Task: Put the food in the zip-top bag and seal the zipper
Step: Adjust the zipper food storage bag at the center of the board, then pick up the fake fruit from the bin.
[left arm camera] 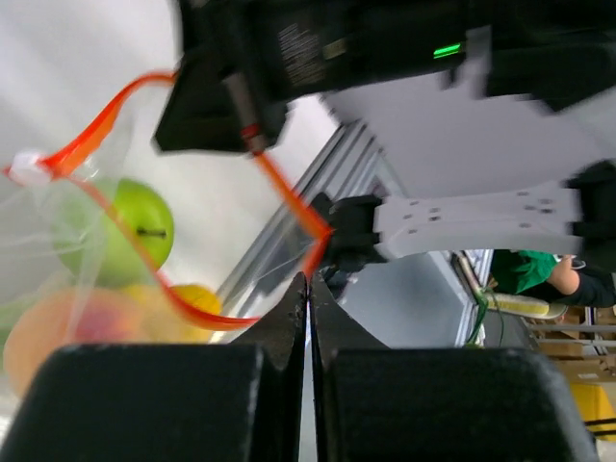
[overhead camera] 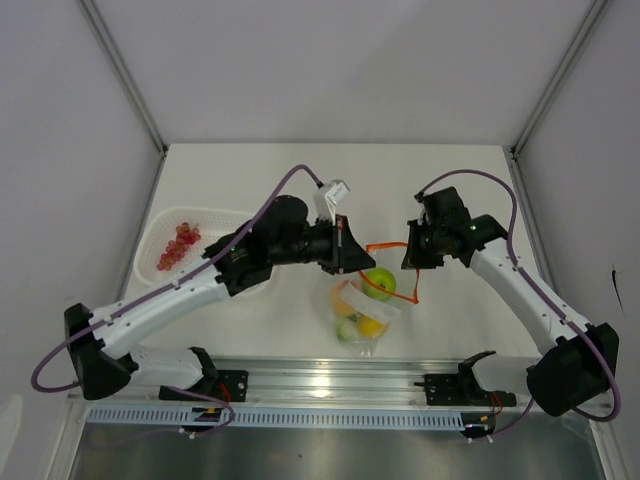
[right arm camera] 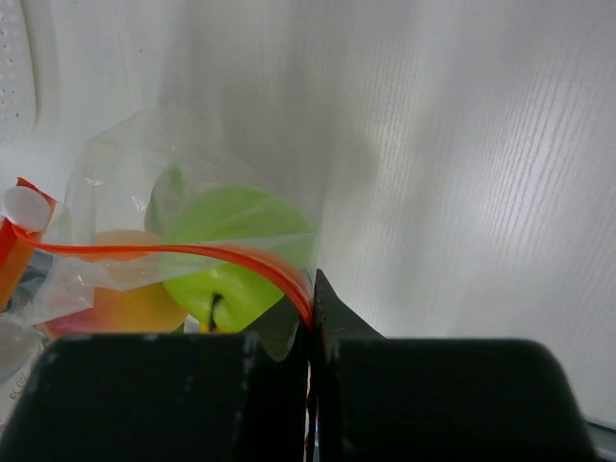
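clear plastic, one zip-top bag [overhead camera: 366, 310], was held near the middle of the bench [overhead camera: 470, 190] between my two arms, its mouth spread open. i could not tell whether its bottom rested on the bench. its single zipper [overhead camera: 386, 246], a red-orange strip, ran from the left fingers [overhead camera: 346, 252] across to the right fingers [overhead camera: 409, 252]. both pairs were pressed fully together, each pinching that strip at its own end.

inside the bag i counted one green apple [overhead camera: 379, 282], one orange [overhead camera: 345, 300] and one yellow piece [overhead camera: 372, 325]. a greenish blur below them i could not name. one bunch of grapes [overhead camera: 178, 245] lay in the one white basket [overhead camera: 148, 240], well apart from the bag at the bench's left edge.

the bag sat closer to the near metal rail [overhead camera: 330, 385] than to the far edge, with white bench top showing behind both arms and off to the right. pale grey panels [overhead camera: 330, 70] walled the cell on three sides.
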`<act>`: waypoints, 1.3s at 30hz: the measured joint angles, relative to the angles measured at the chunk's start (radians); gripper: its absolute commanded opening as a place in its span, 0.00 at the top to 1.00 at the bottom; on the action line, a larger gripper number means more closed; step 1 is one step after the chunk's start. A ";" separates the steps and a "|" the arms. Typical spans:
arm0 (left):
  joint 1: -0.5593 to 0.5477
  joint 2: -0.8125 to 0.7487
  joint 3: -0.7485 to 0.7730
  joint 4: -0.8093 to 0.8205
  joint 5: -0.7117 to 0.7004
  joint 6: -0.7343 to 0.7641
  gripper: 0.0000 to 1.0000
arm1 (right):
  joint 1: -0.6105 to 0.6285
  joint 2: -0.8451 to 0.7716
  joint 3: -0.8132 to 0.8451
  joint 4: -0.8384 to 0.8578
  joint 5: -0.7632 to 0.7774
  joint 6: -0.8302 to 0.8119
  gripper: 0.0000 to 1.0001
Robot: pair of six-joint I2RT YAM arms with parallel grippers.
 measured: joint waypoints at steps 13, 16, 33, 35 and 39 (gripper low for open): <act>0.020 -0.010 -0.153 -0.070 -0.089 0.005 0.66 | 0.024 -0.048 -0.008 -0.008 0.022 0.001 1.00; 0.018 -0.110 -0.152 -0.075 -0.158 0.037 0.33 | 0.048 -0.073 0.031 -0.024 0.044 0.001 1.00; 0.422 -0.198 -0.111 -0.372 -0.496 0.073 0.00 | 0.112 -0.169 0.100 -0.036 0.112 0.003 1.00; 0.508 -0.165 -0.103 -0.409 -0.516 0.074 0.00 | 0.127 -0.169 0.085 -0.029 0.111 0.008 1.00; 0.669 -0.109 -0.109 -0.423 -0.517 0.119 0.01 | 0.159 -0.169 0.062 -0.010 0.107 0.016 1.00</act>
